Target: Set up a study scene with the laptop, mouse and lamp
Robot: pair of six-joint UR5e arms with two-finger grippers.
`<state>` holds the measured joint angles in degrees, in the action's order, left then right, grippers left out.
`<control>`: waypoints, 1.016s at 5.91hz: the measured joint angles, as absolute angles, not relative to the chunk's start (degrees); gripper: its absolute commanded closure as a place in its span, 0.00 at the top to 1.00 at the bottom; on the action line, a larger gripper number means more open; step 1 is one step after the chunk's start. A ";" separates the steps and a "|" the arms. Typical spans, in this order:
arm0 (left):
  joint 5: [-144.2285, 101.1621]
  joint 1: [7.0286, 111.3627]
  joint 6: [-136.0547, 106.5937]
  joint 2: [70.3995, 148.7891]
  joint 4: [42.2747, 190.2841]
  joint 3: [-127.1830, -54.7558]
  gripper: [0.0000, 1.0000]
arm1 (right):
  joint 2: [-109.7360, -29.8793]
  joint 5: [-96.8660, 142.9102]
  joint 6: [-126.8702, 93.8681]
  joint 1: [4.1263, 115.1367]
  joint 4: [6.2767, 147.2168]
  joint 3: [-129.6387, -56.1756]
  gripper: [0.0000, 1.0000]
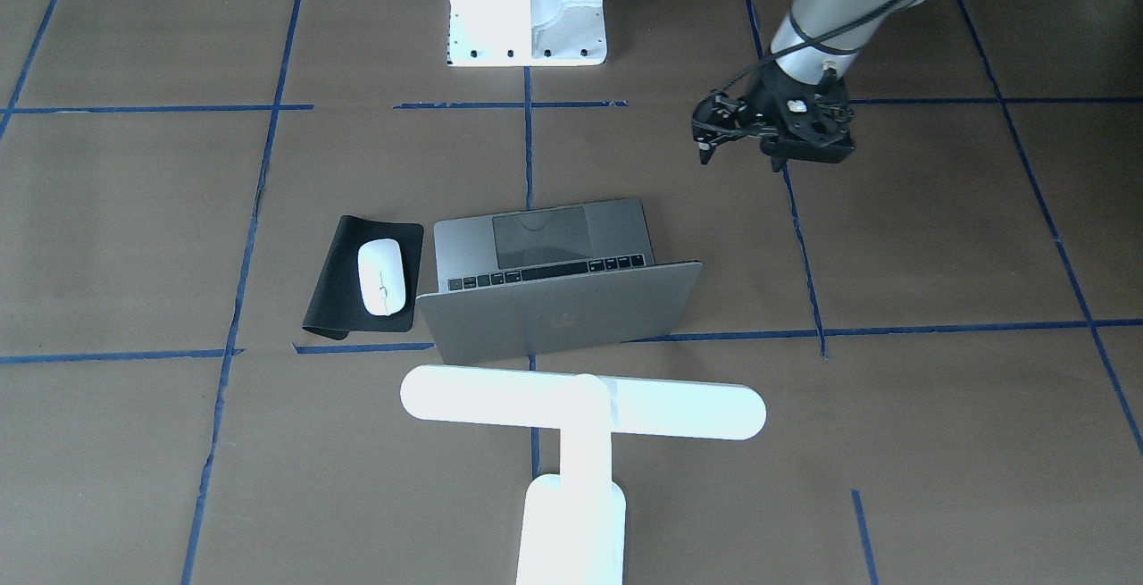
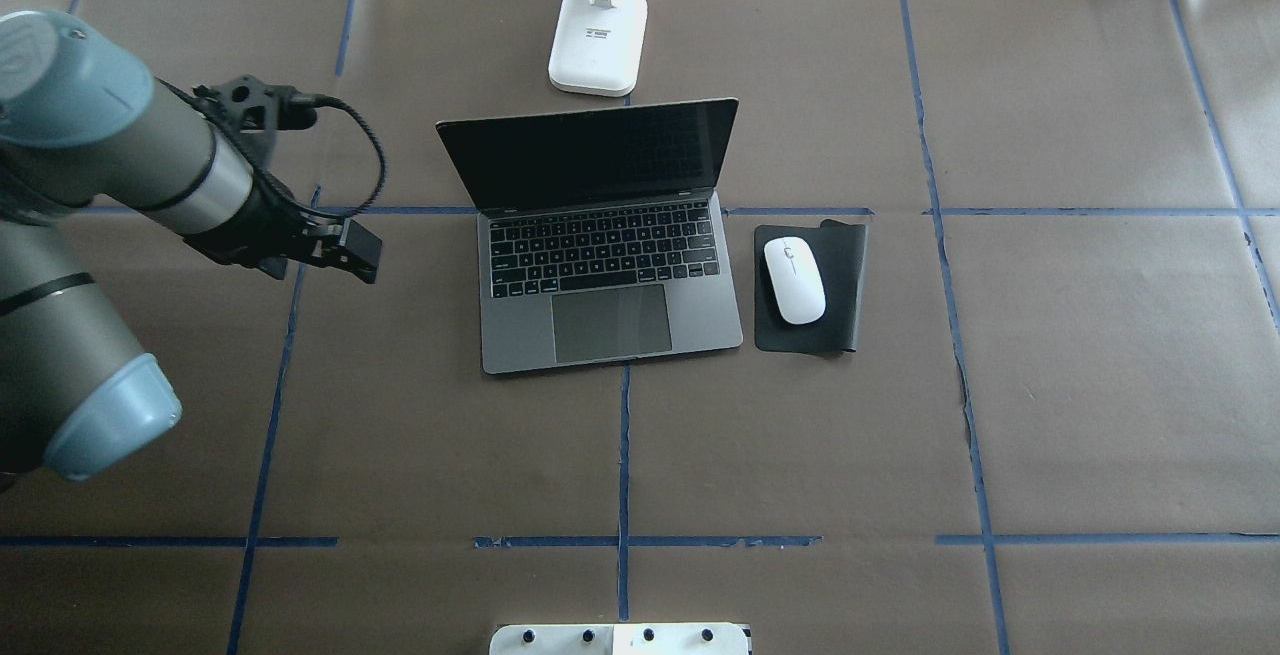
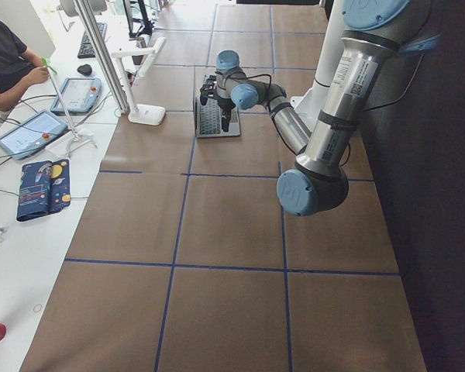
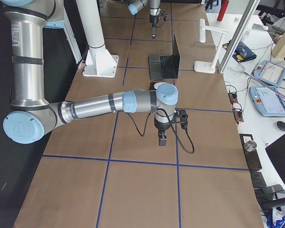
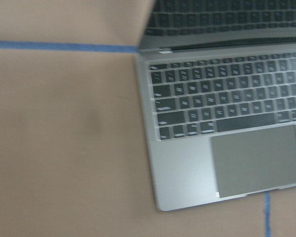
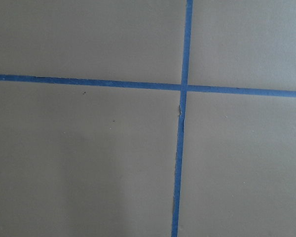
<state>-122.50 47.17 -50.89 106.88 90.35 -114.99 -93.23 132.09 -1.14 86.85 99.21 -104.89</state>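
Quick look from my remote seat. In the overhead view the laptop point(image 2: 610, 275) sits open at frame centre, screen dark, keyboard and trackpad facing the bottom edge. The mouse point(image 2: 795, 280) lies on a black mat point(image 2: 842, 330) just right of the laptop; the mat is nearly touching its side. The lamp point(image 2: 597, 40) stands at upper centre, its base just beyond the top of the laptop's lid and apart from it. In the front-facing view its long white bar runs across the bottom middle, below the lid.

The left gripper point(image 2: 362, 253) hangs over bare table point(image 2: 400, 455) in the left part of the overhead frame, near the laptop's left edge but not touching it. Its jaws are wide open. Its wrist camera is blurry and shows the keyboard and trackpad filling the right side.

The right gripper point(image 4: 160, 138) points down over brown paper at the middle of the right side view, well away from the laptop. Its jaws are wide open too. Its wrist camera only shows a crossing of blue tape lines point(image 6: 182, 88).
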 measured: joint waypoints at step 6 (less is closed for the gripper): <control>-130.71 84.13 5.58 90.78 88.11 -97.72 1.00 | -101.72 135.65 5.34 93.60 95.61 -103.62 1.00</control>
